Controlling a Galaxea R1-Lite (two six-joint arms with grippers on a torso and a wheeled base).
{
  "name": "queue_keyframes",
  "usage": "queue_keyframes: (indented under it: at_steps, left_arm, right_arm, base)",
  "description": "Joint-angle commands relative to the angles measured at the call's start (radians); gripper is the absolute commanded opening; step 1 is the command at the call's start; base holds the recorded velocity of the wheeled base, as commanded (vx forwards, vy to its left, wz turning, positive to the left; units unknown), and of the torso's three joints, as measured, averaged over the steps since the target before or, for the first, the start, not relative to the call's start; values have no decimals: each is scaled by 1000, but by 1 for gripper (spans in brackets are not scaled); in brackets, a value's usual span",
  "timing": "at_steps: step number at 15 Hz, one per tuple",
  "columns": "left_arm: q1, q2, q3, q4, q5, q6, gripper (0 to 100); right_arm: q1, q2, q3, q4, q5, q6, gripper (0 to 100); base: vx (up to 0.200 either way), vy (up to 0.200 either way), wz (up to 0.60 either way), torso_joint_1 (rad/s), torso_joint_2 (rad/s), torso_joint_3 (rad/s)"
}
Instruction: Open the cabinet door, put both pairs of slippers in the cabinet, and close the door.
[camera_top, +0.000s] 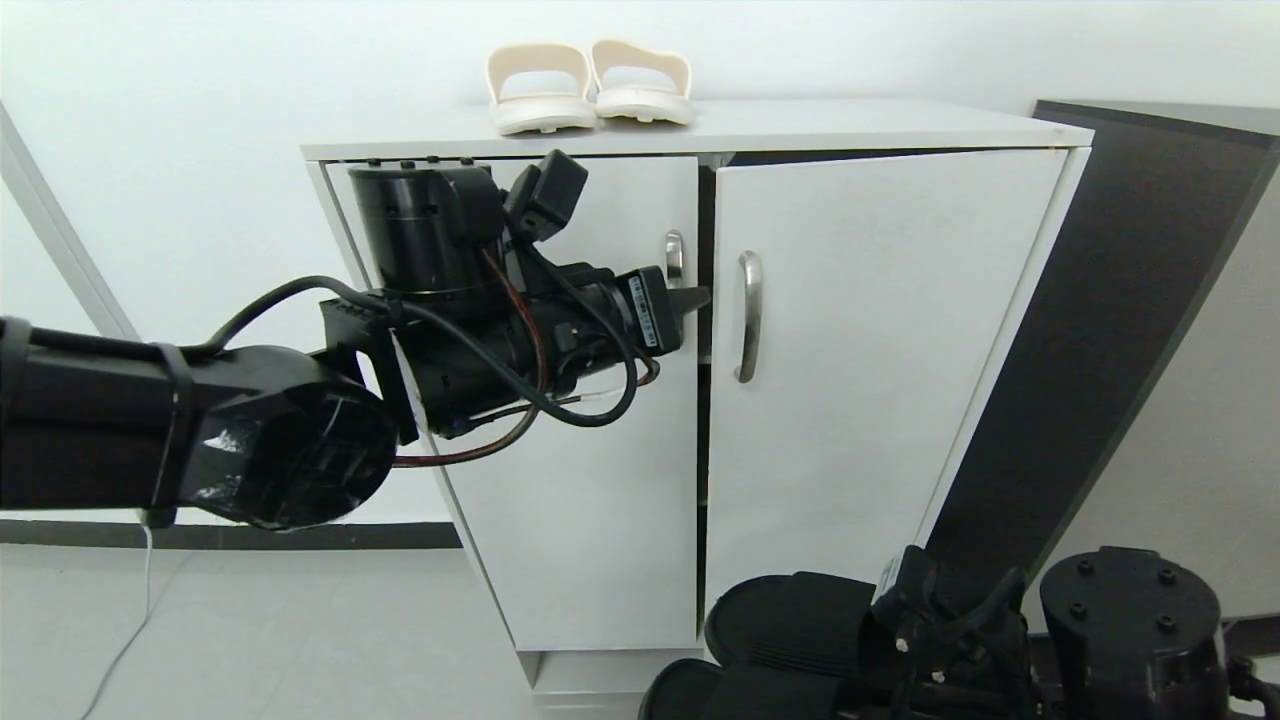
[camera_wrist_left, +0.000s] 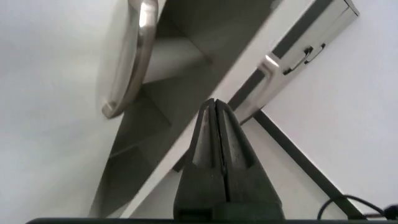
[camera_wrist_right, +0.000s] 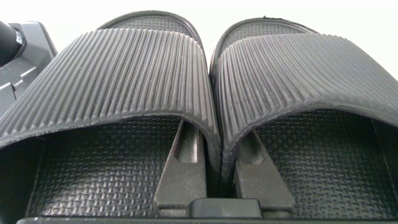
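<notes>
A white wall backs the white two-door cabinet, with cream open-toed slippers on top. The left pincer, closed and empty, noses the gap between the doors. Opening seems in hand; next, swing a door wide. The right pincer clamps black ribbed slippers by the cabinet's foot. The shelves are mostly hidden.

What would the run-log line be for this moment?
left claw: shut, tip at cabinet door gap | right claw: shut on black slippers | white slippers: atop cabinet
</notes>
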Motion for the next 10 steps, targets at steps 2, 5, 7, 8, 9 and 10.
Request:
queue_keyframes:
  at_steps: [2,5,7,8,9,10]
  left_arm:
    - [17,71,-59,0,1,-4,0]
    - [17,105,-118,0,-1,-33,0]
    - [17,129,-151,1,-1,-33,0]
    - [17,134,-159,1,2,-33,0]
    - [17,140,-164,3,2,-38,0]
    - [17,140,-164,1,2,-45,0]
  right_arm:
    - [1,2,0,0,0,0,0]
    - [1,3,0,0,0,0,0]
    - [1,5,0,0,0,0,0]
    - [3,6,0,0,0,0,0]
    - [3,6,2,0,0,-2,0]
    - [3,8,2,1,0,-2,0]
  base:
    - [0,0,0,0,0,0]
    - [0,0,0,0,0,0]
    - [0,0,0,0,0,0]
    - [0,0,0,0,0,0]
    - [0,0,0,0,0,0]
    - [0,0,0,0,0,0]
